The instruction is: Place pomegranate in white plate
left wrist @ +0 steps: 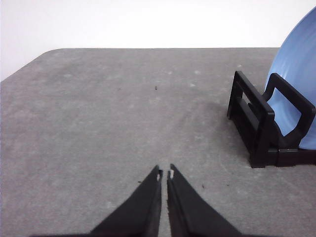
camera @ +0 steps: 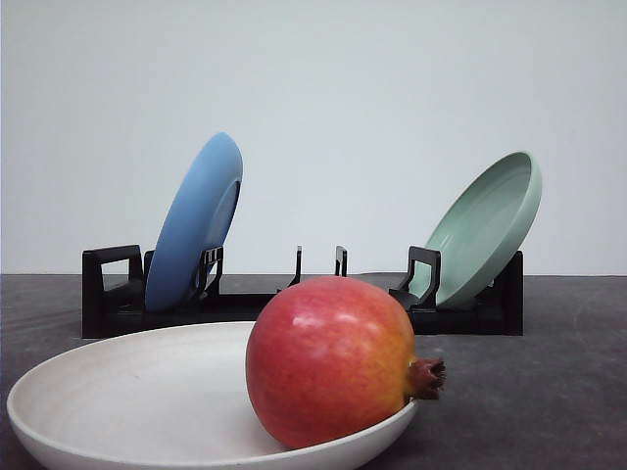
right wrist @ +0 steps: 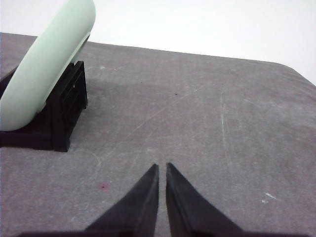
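Front cam: you've got the pomegranate (camera: 333, 360) sitting in the white plate (camera: 118, 392), on its right side w/ the crown tip pointing right over the rim. Behind it, a black rack (camera: 113, 294) holds a blue plate (camera: 194, 223) at left and a pale green plate (camera: 485, 227) at right, both tilted.

Left wrist cam: your left gripper (left wrist: 165, 174) is closed, tips nearly touching, nothing held, over bare grey table (left wrist: 108, 113); rack w/ blue plate nearby.

Right wrist cam: right gripper (right wrist: 162, 168) likewise pinched closed, empty; green plate in rack close by.
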`<action>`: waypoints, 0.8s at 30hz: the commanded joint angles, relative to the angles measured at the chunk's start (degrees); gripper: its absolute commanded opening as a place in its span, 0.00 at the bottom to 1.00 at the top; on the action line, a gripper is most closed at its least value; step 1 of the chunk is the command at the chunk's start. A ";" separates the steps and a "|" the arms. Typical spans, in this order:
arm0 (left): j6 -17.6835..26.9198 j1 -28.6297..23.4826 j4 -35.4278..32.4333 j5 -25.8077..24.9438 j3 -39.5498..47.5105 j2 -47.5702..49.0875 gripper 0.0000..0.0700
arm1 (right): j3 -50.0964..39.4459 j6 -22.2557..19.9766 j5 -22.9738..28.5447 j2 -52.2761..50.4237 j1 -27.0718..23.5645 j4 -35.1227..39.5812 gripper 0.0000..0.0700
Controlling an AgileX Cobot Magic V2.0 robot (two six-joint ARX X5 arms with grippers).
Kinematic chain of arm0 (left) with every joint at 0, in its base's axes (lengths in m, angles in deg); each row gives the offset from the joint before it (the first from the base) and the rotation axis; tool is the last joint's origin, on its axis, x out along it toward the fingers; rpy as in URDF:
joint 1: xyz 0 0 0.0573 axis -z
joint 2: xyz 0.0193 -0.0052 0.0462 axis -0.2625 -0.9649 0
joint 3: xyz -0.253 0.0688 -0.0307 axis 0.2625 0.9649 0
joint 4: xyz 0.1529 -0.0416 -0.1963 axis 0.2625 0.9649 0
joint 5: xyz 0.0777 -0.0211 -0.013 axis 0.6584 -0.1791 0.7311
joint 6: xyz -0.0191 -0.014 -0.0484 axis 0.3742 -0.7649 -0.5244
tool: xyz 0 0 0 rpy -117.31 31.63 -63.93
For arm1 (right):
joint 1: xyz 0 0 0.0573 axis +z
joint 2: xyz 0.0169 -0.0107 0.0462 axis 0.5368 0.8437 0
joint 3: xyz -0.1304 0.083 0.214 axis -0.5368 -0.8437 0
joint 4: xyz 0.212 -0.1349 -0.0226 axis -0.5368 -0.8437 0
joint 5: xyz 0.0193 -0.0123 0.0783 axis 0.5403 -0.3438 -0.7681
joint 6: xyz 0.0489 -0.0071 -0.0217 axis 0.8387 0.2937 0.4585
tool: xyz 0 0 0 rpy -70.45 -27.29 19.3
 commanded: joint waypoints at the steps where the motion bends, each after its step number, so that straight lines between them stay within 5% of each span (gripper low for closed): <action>1: -0.42 0.04 0.02 -0.11 0.66 0.13 0.00 | -0.24 0.79 0.04 -0.09 0.07 0.44 0.03; 24: -0.42 0.04 0.00 -0.09 0.66 0.13 0.00 | -0.24 0.79 0.04 -0.09 0.07 0.44 0.03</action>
